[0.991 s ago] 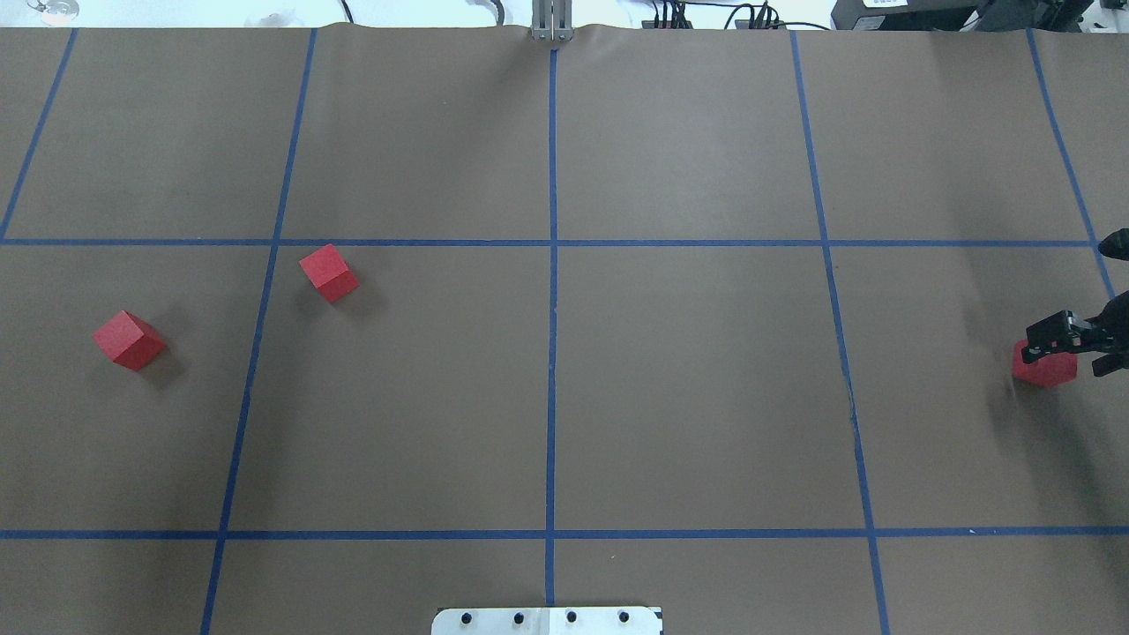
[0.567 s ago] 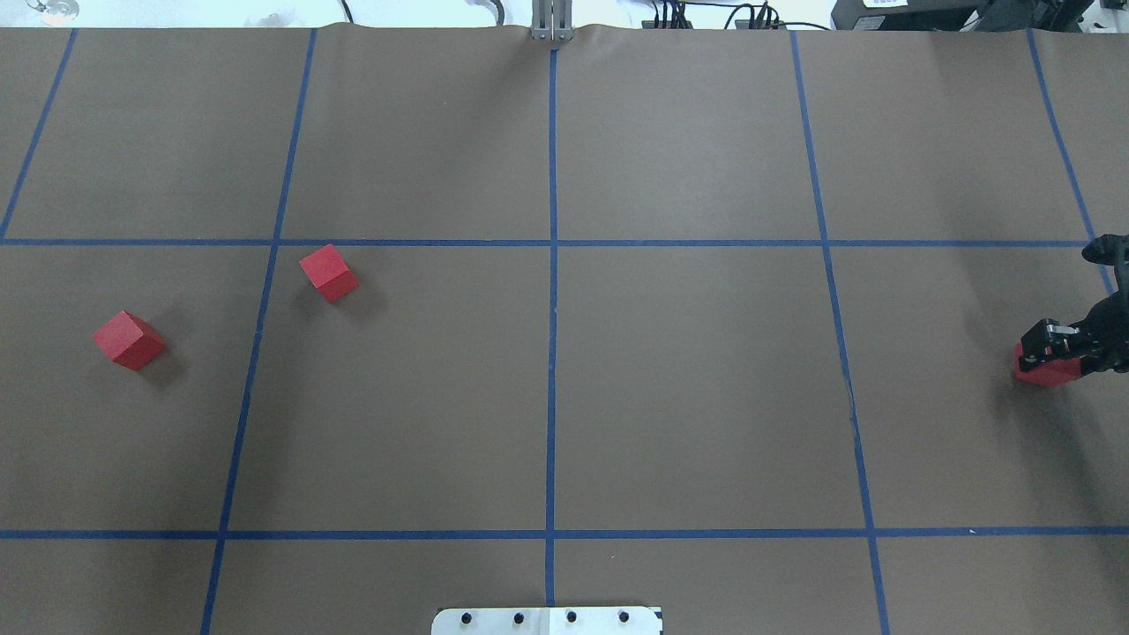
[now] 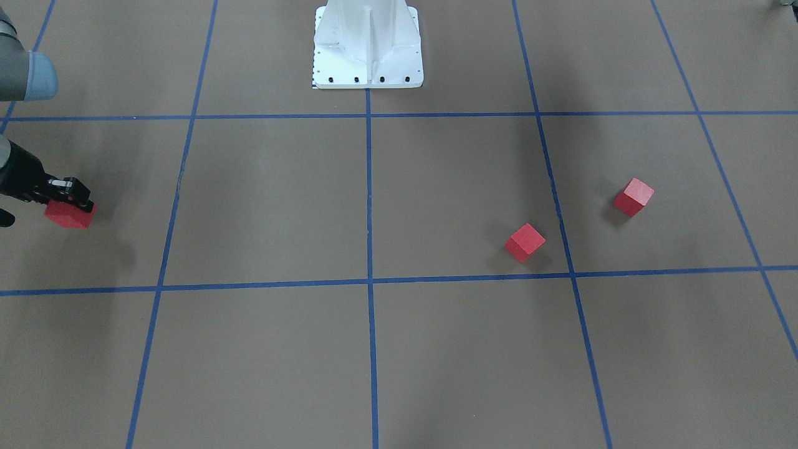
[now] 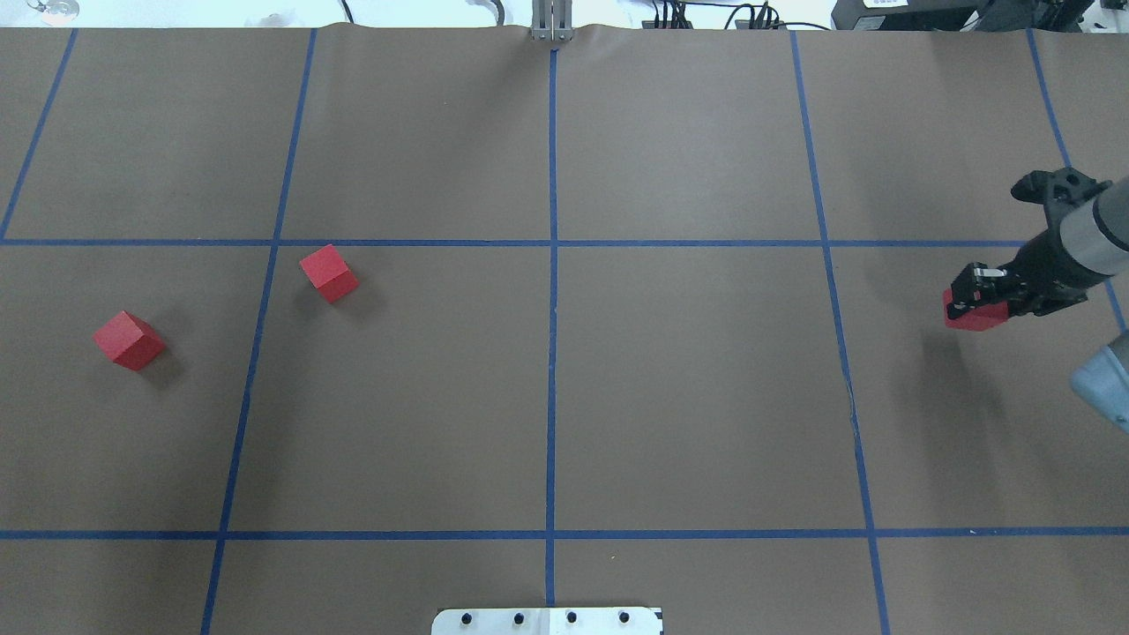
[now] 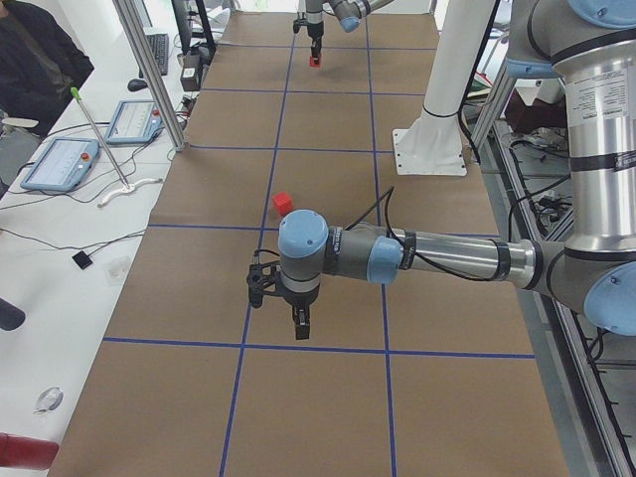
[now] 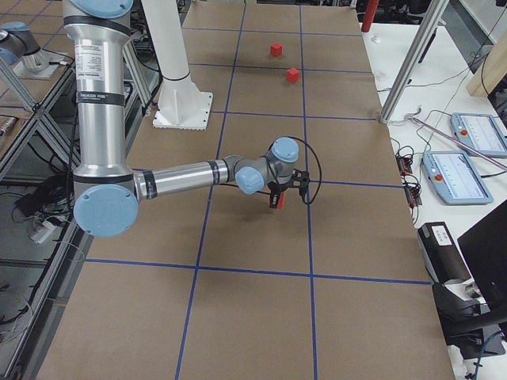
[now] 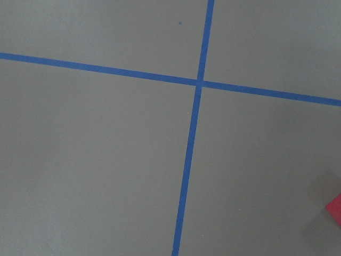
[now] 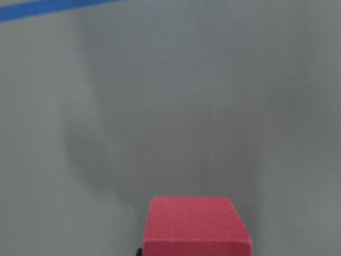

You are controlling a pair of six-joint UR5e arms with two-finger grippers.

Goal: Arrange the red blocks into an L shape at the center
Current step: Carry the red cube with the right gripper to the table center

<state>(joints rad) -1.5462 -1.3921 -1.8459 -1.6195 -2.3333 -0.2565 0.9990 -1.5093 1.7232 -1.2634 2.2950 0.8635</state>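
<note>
The right claw (image 4: 973,302), clamped on one red block (image 4: 979,318), has lifted it off the bench (image 4: 706,414) and carried it inward from the right edge, toward the center (image 4: 552,370). A second block (image 4: 329,273) and a third block (image 4: 129,339) wait far left; whether the left claw (image 5: 298,323) is open or closed, I cannot tell
</note>
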